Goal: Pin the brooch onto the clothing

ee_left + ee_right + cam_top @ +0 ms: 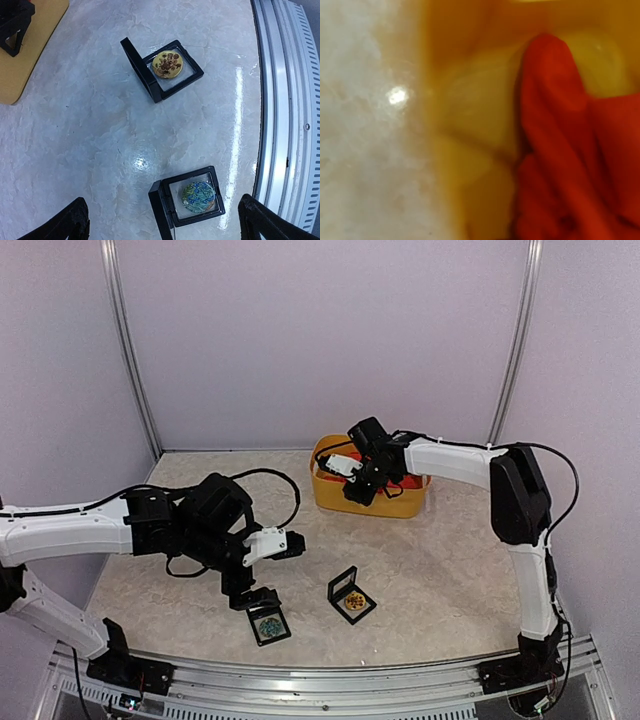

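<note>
The crumpled red-orange T-shirt (560,145) inside the yellow basket (470,125) is shown close up by the blurred right wrist view. From overhead the right gripper (362,490) is seen with the shirt in that basket, and whether its jaws are spread or pinching cannot be told. In the left wrist view the left gripper (162,220) is held wide apart above the blue-green brooch (198,196) in its black case (160,200), with the gold brooch (168,65) lying beyond, all on a glossy marbled table (450,570) enclosed by pale lilac walls (320,340).

Red-orange shirt (555,140) bunched in basket (400,506); brooches (168,65) cased
</note>
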`<action>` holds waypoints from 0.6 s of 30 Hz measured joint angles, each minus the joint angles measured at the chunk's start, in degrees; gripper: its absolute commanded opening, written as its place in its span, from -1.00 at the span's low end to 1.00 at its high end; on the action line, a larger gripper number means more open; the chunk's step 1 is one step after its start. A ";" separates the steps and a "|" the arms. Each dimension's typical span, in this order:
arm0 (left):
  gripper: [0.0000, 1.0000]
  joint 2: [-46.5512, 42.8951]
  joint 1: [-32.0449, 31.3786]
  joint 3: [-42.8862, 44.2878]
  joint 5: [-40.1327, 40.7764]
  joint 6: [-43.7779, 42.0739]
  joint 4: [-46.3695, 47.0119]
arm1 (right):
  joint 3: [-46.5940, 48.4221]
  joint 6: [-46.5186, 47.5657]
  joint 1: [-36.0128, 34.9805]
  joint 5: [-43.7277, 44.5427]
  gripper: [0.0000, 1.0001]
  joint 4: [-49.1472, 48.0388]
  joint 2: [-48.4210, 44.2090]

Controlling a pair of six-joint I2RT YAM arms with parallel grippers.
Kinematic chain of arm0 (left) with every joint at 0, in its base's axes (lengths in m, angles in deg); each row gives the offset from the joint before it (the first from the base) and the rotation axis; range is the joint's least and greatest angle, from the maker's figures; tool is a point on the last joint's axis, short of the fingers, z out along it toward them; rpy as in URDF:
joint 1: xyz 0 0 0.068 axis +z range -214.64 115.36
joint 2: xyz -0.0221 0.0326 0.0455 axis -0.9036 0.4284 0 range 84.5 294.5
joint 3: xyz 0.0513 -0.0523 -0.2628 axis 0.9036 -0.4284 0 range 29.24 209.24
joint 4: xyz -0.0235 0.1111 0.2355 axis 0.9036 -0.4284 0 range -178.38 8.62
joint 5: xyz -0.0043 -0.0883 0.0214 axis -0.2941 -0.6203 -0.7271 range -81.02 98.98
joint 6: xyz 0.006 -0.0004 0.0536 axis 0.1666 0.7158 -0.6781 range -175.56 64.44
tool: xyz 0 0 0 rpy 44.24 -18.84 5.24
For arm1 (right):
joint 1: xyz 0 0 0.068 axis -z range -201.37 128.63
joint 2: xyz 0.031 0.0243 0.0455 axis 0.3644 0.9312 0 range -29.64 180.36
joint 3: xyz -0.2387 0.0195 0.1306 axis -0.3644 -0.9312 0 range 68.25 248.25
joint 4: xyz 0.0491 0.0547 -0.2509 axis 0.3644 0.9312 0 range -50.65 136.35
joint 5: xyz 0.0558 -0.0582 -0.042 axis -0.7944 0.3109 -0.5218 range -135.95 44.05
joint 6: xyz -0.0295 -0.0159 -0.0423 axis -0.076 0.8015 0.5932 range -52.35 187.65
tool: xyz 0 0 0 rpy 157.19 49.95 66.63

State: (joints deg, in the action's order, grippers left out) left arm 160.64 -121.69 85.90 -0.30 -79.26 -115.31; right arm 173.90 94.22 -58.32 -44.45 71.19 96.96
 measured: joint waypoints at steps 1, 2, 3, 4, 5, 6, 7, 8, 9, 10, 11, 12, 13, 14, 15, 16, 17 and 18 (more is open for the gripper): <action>0.98 -0.04 0.00 -0.02 0.52 0.35 -0.15 | 0.09 -0.61 0.00 1.01 -1.00 0.17 0.04; 0.98 -0.07 0.00 -0.02 0.76 0.55 -0.17 | -0.07 -1.25 0.11 1.09 -1.00 0.37 0.00; 0.98 -0.11 0.00 -0.02 1.11 0.81 -0.22 | -0.57 -2.21 0.11 1.49 -1.00 0.13 -0.02; 0.98 -0.20 0.00 -0.02 1.42 1.01 -0.24 | -1.51 -3.37 0.15 2.78 -1.00 -0.33 -0.22; 0.98 -0.35 0.00 -0.02 1.75 1.25 -0.26 | -3.06 -5.16 0.46 4.52 -1.00 -0.42 -0.92; 0.98 -0.50 0.00 -0.02 2.08 1.60 -0.24 | -4.39 -6.86 1.07 6.01 -1.00 -0.37 -1.99; 0.98 -0.70 0.00 -0.02 2.27 2.05 -0.24 | -5.38 -8.87 1.88 7.13 -1.00 -0.15 -2.97; 0.98 -0.76 0.00 -0.02 2.32 2.51 -0.24 | -6.60 -11.61 3.21 7.80 -1.00 0.28 -4.22; 0.98 -0.79 0.02 0.07 2.40 3.17 -0.26 | -7.67 -14.27 4.87 7.96 -1.00 0.66 -5.35; 0.98 -0.79 0.02 0.09 2.47 3.72 -0.26 | -9.01 -16.96 6.97 7.82 -1.00 0.76 -6.56; 0.98 -0.76 0.09 0.24 2.49 4.35 -0.50 | -10.32 -19.76 9.49 7.32 -1.00 0.74 -7.78; 0.98 -0.72 0.09 0.39 2.51 4.83 -0.70 | -11.56 -22.34 12.50 6.36 -1.00 0.74 -9.07; 0.98 -0.63 0.11 0.57 2.51 5.33 -0.87 | -12.41 -24.44 15.10 5.53 -1.00 0.74 -10.08; 0.98 -0.57 0.13 0.61 2.56 5.64 -0.87 | -13.33 -26.60 17.68 4.50 -1.00 0.66 -11.13; 0.98 -0.46 0.13 0.61 2.75 5.95 -1.03 | -14.05 -28.35 20.37 4.02 -1.00 0.46 -11.96; 0.98 -0.26 0.13 0.61 3.08 6.27 -1.20 | -14.53 -29.81 22.75 4.09 -1.00 0.35 -12.55; 0.98 0.13 0.13 0.59 3.76 6.82 -1.38 | -14.69 -31.01 24.59 4.11 -0.96 0.31 -12.79; 0.98 0.61 0.13 0.59 4.63 7.23 -1.46 | -14.69 -32.22 25.86 4.11 -0.66 0.24 -12.81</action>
State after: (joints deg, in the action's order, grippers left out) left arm 161.25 -121.56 86.49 4.33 -72.03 -116.78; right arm 159.21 62.00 -32.46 -40.34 71.43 84.15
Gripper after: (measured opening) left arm 0.990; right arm 0.030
